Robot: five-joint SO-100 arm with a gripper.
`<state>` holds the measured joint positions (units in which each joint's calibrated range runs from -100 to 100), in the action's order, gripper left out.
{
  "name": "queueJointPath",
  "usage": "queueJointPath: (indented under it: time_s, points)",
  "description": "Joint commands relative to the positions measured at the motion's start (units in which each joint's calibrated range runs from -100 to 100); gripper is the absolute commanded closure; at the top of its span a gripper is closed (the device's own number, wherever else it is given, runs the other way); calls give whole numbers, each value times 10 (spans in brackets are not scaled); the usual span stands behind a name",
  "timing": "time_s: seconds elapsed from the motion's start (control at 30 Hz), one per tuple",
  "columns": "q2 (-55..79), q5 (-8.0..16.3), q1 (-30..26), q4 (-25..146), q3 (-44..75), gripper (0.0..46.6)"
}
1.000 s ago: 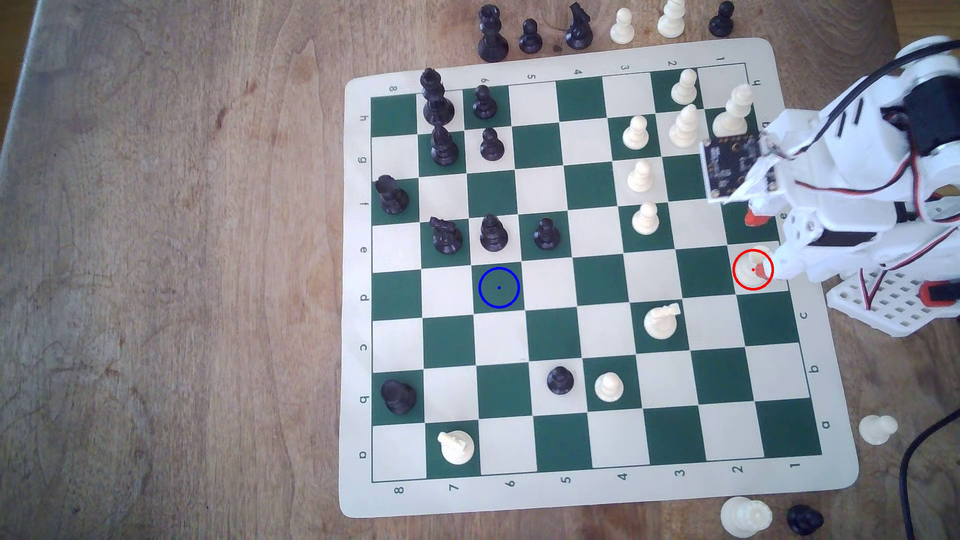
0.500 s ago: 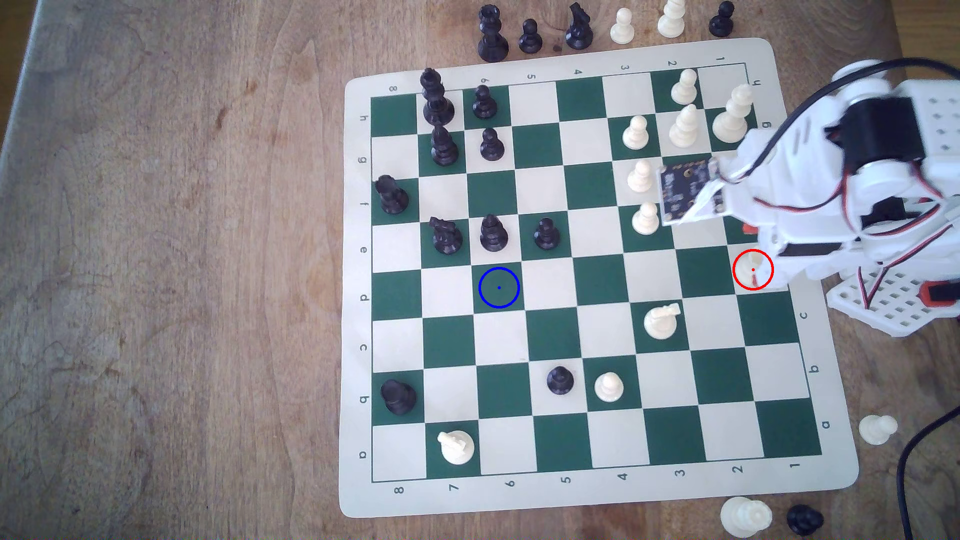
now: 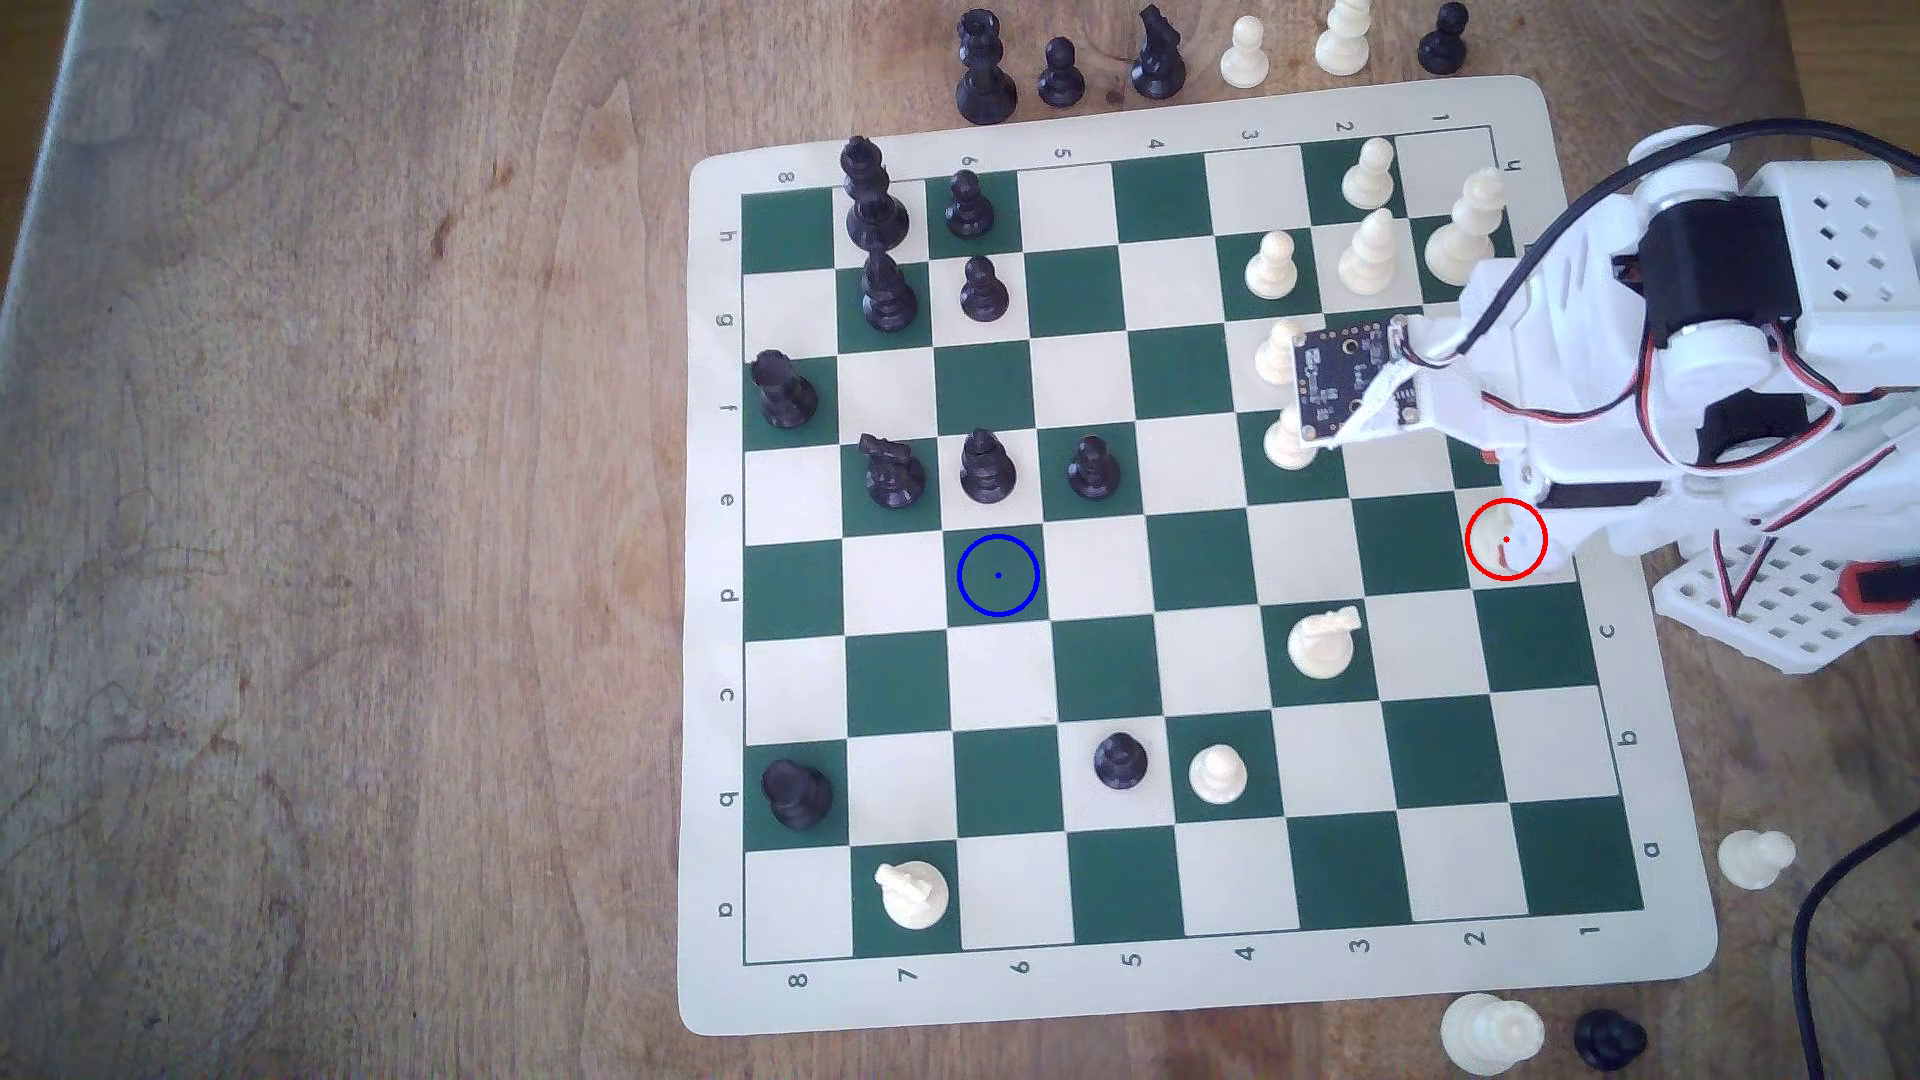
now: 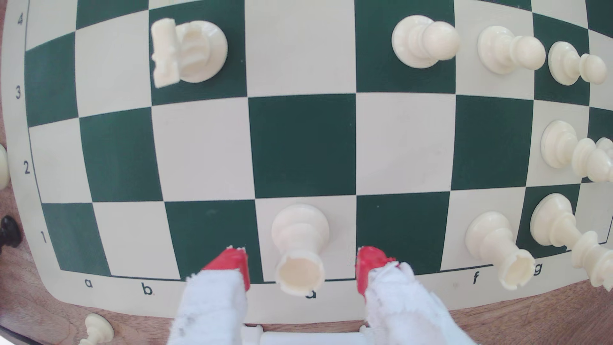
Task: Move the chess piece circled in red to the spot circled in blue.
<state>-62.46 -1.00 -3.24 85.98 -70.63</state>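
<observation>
The chess piece circled in red, a short cream rook [image 4: 300,232] with a notched cup top, stands upright on a cream square at the board's edge. My gripper [image 4: 301,265] is open and straddles it, one red fingertip [image 4: 234,263] on each side, neither touching it. In the exterior view the red ring [image 3: 1505,539] sits at the board's right edge, and my gripper [image 3: 1497,507] and white arm cover most of the rook there. The spot circled in blue [image 3: 997,574] is a bare dark green square left of the board's centre.
Another white rook [image 4: 497,245] and tall white pieces [image 4: 560,225] stand close beside the gripper. A white knight [image 3: 1322,644] and pawns [image 3: 1270,268] lie between rook and blue spot. Black pieces [image 3: 987,467] stand just above the blue ring. Captured pieces rest off the board [image 3: 1488,1030].
The arm has tipped toward the exterior view's left, carrying the wrist camera board out over the board. The red fingertips have shifted slightly left and down around the ringed rook. No piece has moved.
</observation>
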Motion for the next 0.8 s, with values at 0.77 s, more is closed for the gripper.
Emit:
queueJointPath:
  time_s: [0.77]
  points:
    - [50, 5, -14, -39, -22, 304]
